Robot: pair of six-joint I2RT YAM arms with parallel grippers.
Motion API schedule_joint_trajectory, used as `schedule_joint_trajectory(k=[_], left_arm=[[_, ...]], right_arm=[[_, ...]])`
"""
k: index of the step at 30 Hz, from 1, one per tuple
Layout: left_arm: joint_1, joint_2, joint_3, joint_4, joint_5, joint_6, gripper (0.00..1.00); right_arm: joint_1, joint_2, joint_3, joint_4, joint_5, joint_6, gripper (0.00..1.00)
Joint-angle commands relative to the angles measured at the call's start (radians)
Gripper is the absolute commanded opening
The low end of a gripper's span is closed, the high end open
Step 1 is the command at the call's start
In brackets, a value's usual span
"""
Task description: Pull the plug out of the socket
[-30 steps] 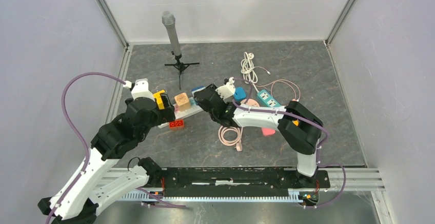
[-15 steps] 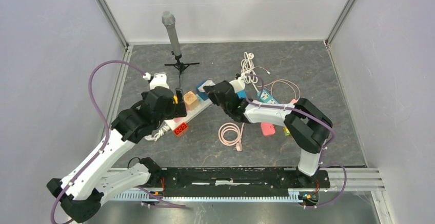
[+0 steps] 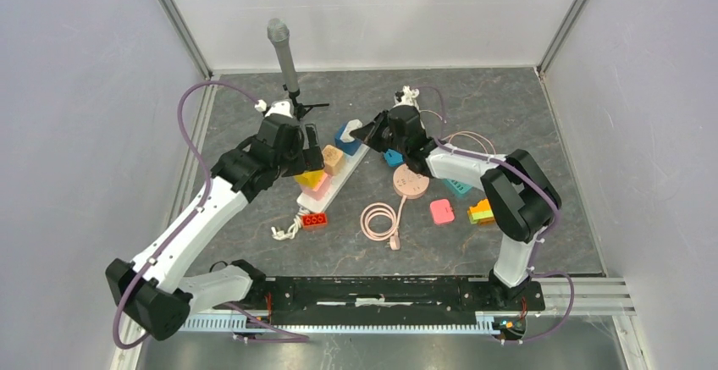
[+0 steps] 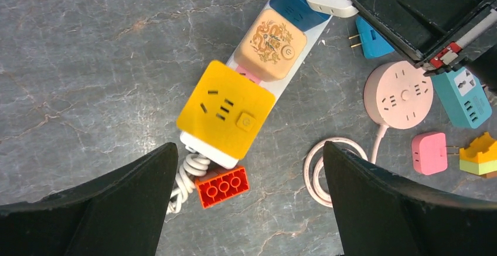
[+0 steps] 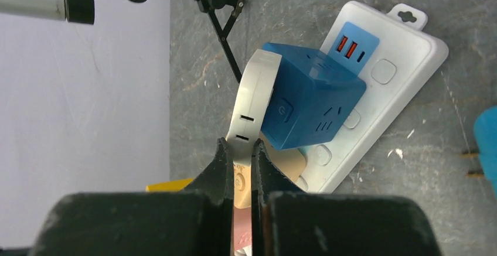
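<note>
A white power strip point(image 3: 339, 179) lies slantwise on the grey floor and carries a yellow cube adapter point(image 3: 311, 179), a tan cube point(image 3: 332, 160) and a blue cube point(image 3: 345, 140). A flat white plug point(image 5: 253, 98) sits against the blue cube point(image 5: 310, 103) at the strip's far end. My right gripper point(image 5: 242, 150) is shut on this white plug, which also shows in the top view point(image 3: 356, 126). My left gripper point(image 4: 249, 209) is open and empty, hovering above the yellow cube point(image 4: 225, 115) and the strip's near end.
A microphone on a tripod point(image 3: 284, 57) stands at the back left. A red brick point(image 3: 314, 220) and the strip's white cable point(image 3: 288, 230) lie at its near end. To the right are a pink round socket point(image 3: 410, 181), a coiled pink cable point(image 3: 381, 218), a pink plug point(image 3: 441, 211), a teal strip point(image 3: 457, 185) and stacked bricks point(image 3: 481, 211).
Both grippers have moved toward the back. The power strip has swung with them, its far end now pointing back right. The left gripper has shifted right over the yellow cube.
</note>
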Motion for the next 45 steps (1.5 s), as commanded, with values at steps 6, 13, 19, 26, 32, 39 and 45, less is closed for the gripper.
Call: schedule_joint_trajectory(k=[6,13,19,26,32,39,45], left_arm=[[0.095,0.165,0.098,0.167,0.192,-0.016,1.00],[0.134,0.353,0.223,0.203,0.207,0.021,0.94],[0.134,0.420,0.219,0.285,0.167,0.036,0.81],[0.139,0.427,0.163,0.355,0.178,0.038,0.76],[0.140,0.387,0.071,0.370,0.194,0.010,0.72],[0.160,0.357,0.034,0.367,0.213,-0.021,0.72],[0.228,0.417,0.046,0.411,0.322,-0.049,0.72]], right_arm=[[-0.061,0.072,0.147,-0.193,-0.184,-0.459,0.24],[-0.065,0.042,0.129,-0.117,-0.145,-0.472,0.55],[-0.065,0.070,0.124,-0.009,-0.192,-0.346,0.62],[-0.065,0.090,0.073,0.131,-0.277,-0.212,0.60],[-0.068,0.091,0.028,0.182,-0.342,-0.202,0.24],[-0.068,0.069,0.008,0.183,-0.418,-0.273,0.10],[-0.068,0.086,0.053,0.124,-0.462,-0.344,0.10]])
